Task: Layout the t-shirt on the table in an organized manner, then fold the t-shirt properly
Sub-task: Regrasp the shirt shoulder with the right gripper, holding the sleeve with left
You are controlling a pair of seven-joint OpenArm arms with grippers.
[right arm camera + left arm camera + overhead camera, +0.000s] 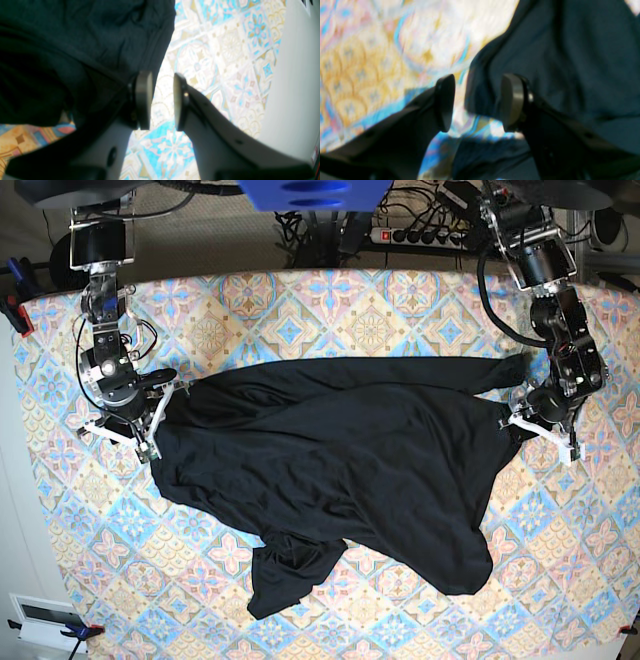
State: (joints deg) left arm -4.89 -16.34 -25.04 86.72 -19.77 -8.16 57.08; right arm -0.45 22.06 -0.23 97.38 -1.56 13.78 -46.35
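A: Where does the t-shirt (330, 455) sit?

B: Across the middle of the table (400, 305), roughly spread but not flat. The body is rumpled, one sleeve runs out along the shirt's far edge, and a bunched piece trails from the shirt's near edge toward the table front.

A: And the arms?

B: One at each end of the shirt, which looks like a setup for pulling the cloth taut sideways. The left gripper (476, 102) is at the shirt's end on the base view's right. Its jaws stand apart, and its wrist view shows a fold of black fabric between them. The pads (511, 100) are not pressing it, so I'd call it unheld.

A: The right one?

B: The right gripper (162, 101) is at the shirt's opposite end. Its jaws are apart too, with only patterned tablecloth showing in the gap. The shirt's edge lies just beside one finger (143, 100), outside the gap.

A: Stage?

B: Laying out, I'd judge; no fold made yet. The loose fabric could slip as jaws close.
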